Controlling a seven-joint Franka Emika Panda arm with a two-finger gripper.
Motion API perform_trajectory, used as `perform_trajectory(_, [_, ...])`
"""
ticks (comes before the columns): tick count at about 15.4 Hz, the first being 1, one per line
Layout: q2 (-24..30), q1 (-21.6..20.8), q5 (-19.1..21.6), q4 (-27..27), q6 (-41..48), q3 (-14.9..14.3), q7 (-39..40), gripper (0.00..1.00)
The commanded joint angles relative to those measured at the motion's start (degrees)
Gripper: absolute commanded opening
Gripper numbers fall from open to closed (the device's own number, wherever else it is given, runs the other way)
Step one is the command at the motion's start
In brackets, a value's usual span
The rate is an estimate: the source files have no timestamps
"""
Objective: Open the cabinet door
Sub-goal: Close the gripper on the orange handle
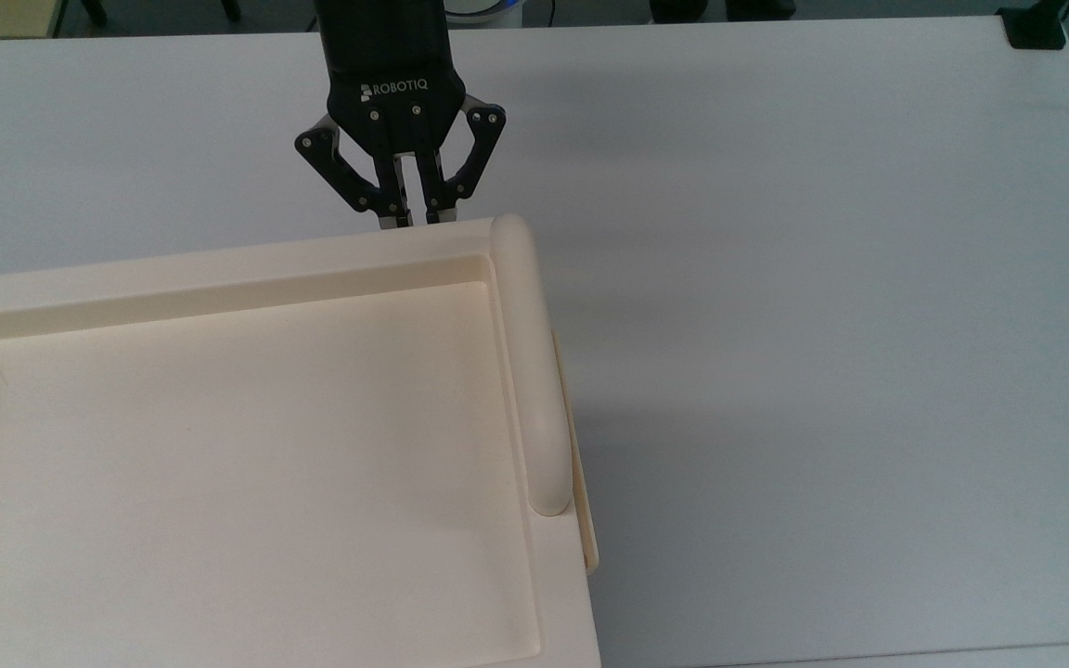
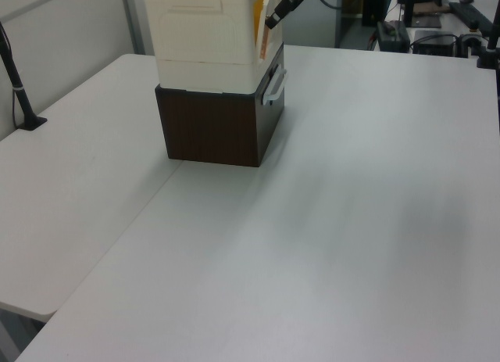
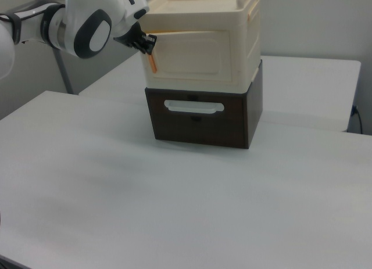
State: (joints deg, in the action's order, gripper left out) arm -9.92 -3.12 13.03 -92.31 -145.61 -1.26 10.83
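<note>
The cabinet door (image 3: 195,57) sits on the front of the cream cabinet (image 3: 200,39), and it looks pulled open just a crack. The end effector (image 3: 145,44) is pinched shut on the door's edge. Most of the opening is left.

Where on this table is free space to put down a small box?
The white table is bare in front of the dark brown drawer box and beside it. It is crowded only at the cream plastic cabinet, where the black gripper works at its door edge.
</note>
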Motion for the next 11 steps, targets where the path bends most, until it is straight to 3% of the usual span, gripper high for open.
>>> perform_trajectory(1, [1.3, 2.7, 0.2, -2.6, 2.8, -0.2, 2.1, 0.00])
perform_trajectory(8, [2.0, 4.2, 0.1, -2.6, 5.4, -0.3, 2.3, 0.00])
perform_trajectory(11, [3.2, 6.2, 0.1, -2.6, 9.8, -0.3, 4.5, 0.11])
